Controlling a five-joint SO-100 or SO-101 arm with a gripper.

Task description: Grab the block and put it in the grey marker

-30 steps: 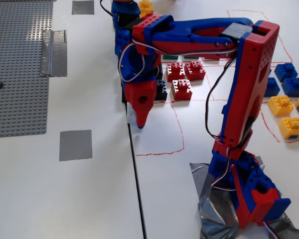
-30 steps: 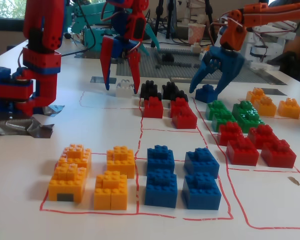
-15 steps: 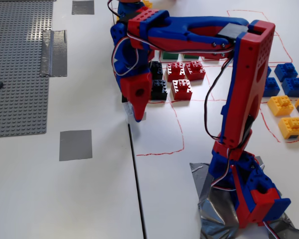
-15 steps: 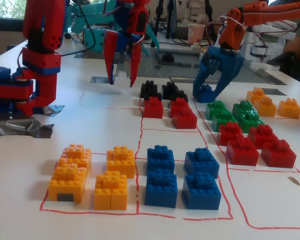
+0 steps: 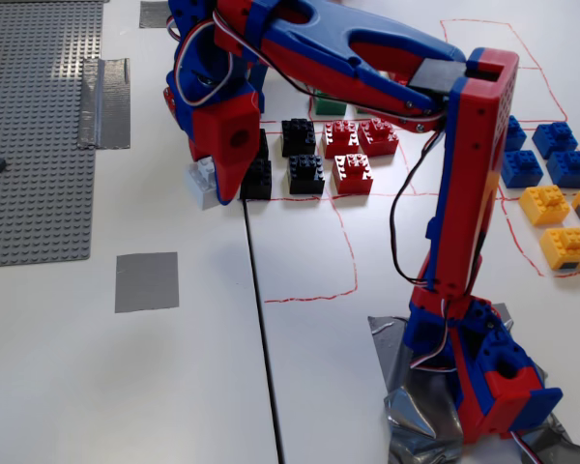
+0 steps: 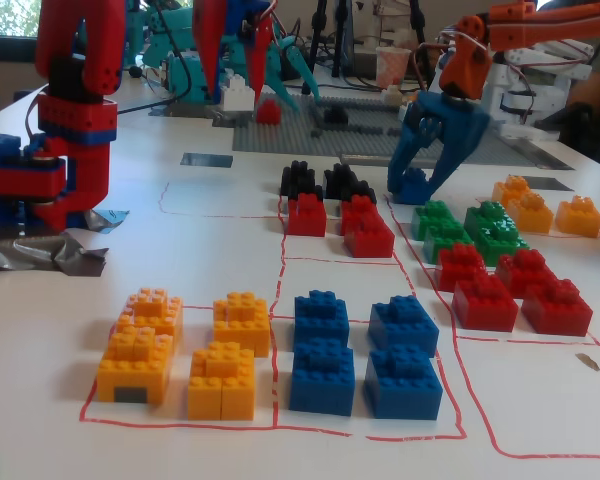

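Observation:
In a fixed view, the red-and-blue gripper (image 5: 211, 186) is shut on the white block (image 5: 199, 182), held above the table just left of the black bricks (image 5: 303, 159). The grey marker (image 5: 147, 281), a flat matte square, lies on the table below and left of the block, with nothing on it. The other fixed view shows the block (image 6: 236, 98) raised high between the red fingers (image 6: 210, 45) of the gripper (image 6: 240, 92), far above the grey marker (image 6: 206, 159).
A studded grey baseplate (image 5: 29, 126) with a silver tape strip (image 5: 104, 116) fills the left. Red, green, blue and yellow bricks sit in red-outlined squares at right. A second orange-and-blue arm (image 6: 435, 140) has its fingers down around a blue brick (image 6: 412, 186). Another grey patch (image 5: 161, 14) lies at top.
The gripper closed on the white block where it lay on the table, lifted it, and carried it up and left past the black bricks.

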